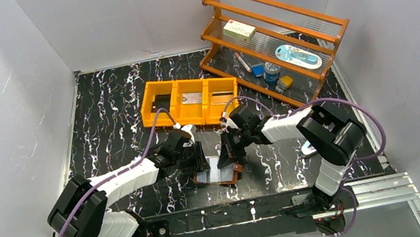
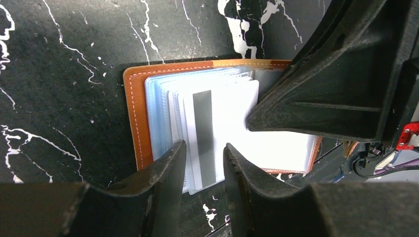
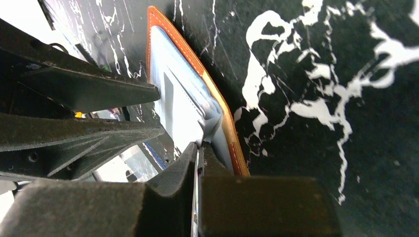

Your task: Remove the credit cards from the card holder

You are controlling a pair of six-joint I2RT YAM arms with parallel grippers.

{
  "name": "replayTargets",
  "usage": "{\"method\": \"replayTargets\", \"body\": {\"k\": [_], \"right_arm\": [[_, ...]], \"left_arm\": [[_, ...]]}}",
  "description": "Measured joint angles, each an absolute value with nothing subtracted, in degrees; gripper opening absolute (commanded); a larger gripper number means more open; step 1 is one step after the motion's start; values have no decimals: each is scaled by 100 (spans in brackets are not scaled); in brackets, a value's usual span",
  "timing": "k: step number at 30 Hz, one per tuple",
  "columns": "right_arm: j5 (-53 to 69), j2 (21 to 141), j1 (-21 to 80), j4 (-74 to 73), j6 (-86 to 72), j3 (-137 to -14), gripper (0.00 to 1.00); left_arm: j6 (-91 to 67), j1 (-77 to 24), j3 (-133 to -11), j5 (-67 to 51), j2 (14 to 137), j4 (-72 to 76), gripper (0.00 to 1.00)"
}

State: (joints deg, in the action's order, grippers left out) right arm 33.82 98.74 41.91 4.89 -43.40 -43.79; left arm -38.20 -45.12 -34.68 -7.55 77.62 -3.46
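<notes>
The brown card holder (image 1: pixel 225 177) lies open on the table between both arms, its pale plastic sleeves up. In the left wrist view its leather edge (image 2: pixel 134 113) frames the sleeves, and a silvery-white credit card with a grey stripe (image 2: pixel 202 123) sticks out toward me. My left gripper (image 2: pixel 205 153) is open, its fingers either side of that card's near end. My right gripper (image 3: pixel 199 150) is shut on the thin plastic sleeves at the holder's edge (image 3: pixel 230 133). From above, the left gripper (image 1: pixel 191 157) and right gripper (image 1: pixel 227 154) crowd over the holder.
An orange three-compartment bin (image 1: pixel 188 90) behind the holder has a card in each compartment. A wooden rack (image 1: pixel 275 38) with small items stands at the back right. A small white-and-blue piece (image 1: pixel 308 150) lies beside the right arm. White walls close in the sides.
</notes>
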Motion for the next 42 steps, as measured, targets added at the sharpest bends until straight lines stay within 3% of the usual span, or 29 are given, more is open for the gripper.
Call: {"method": "replayTargets", "body": {"k": [8, 12, 16, 19, 22, 27, 42], "right_arm": [[3249, 9476, 4056, 440, -4491, -4060, 2], [3221, 9321, 4029, 628, -4729, -3824, 10], [3203, 9303, 4029, 1151, -5245, -3542, 28], [3124, 9349, 4115, 1483, -5590, -3465, 31], [2993, 9386, 4182, 1616, -5793, -3435, 28], [2786, 9391, 4246, 1905, -6106, -3240, 10], [2971, 8696, 3879, 1085, -5266, -3100, 7]], "left_arm": [[-3924, -4519, -3459, -816, 7918, -80, 32], [-3942, -4523, -3461, -819, 7940, -30, 31], [-3966, -4523, -3461, -829, 7955, 1, 31], [-3964, -4523, -3481, -838, 7972, -1, 30], [-3962, -4521, -3498, -832, 7979, -16, 30], [-3964, -4519, -3498, -794, 7972, -32, 29], [-4012, -4521, -3509, -742, 7990, -32, 30]]}}
